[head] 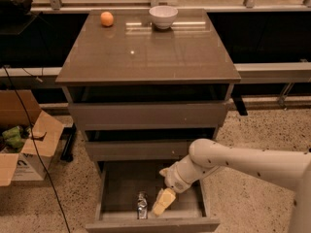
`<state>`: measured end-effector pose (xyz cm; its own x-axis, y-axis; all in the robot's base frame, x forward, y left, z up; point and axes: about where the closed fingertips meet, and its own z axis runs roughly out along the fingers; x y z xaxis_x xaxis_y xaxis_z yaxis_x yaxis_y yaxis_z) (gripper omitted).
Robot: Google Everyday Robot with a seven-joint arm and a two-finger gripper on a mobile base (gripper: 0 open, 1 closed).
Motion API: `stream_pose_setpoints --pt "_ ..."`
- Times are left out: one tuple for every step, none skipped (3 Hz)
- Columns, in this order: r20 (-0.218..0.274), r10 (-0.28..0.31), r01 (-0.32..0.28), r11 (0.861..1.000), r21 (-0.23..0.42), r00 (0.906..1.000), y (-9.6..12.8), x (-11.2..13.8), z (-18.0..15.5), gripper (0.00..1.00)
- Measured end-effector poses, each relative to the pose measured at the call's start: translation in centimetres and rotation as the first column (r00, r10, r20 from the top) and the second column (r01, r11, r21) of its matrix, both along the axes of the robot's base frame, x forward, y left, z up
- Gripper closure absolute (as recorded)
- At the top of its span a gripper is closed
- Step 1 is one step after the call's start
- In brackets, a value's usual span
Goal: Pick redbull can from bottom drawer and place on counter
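Down in the open bottom drawer (116, 188), low and toward its near wall, my gripper (163, 205) hangs tilted, its pale yellowish tip pointing down and to the left. It is released, fully open. The redbull can (142, 205) lies on its side on the drawer floor just to the left of my gripper, close to the near wall and a little left of the middle; I cannot tell whether the two touch. My white arm (243, 161) reaches in from the right, bending down over the drawer's right side. Above the bottom drawer sit the middle drawer (136, 150) and the top drawer (146, 115), both pushed in. The glossy grey-brown table (146, 52) tops the cabinet, and at its far edge rest an orange fruit (107, 19) on the left and a white bowl (163, 16) near the middle, well apart from each other. On the speckled floor to the left stands an open cardboard box (24, 149), with a black cable (34, 154) running down past it.
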<state>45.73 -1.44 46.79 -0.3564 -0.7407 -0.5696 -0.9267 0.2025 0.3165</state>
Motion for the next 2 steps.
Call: stream_pose_setpoints --pt "-0.127 -0.017 0.018 1.0 0.008 0.9918 -0.9 0.1 -6.2 0.0" --pt "-0.156 -0.022 0.025 1.0 0.014 0.9875 -0.9 -0.2 -7.8 0.0"
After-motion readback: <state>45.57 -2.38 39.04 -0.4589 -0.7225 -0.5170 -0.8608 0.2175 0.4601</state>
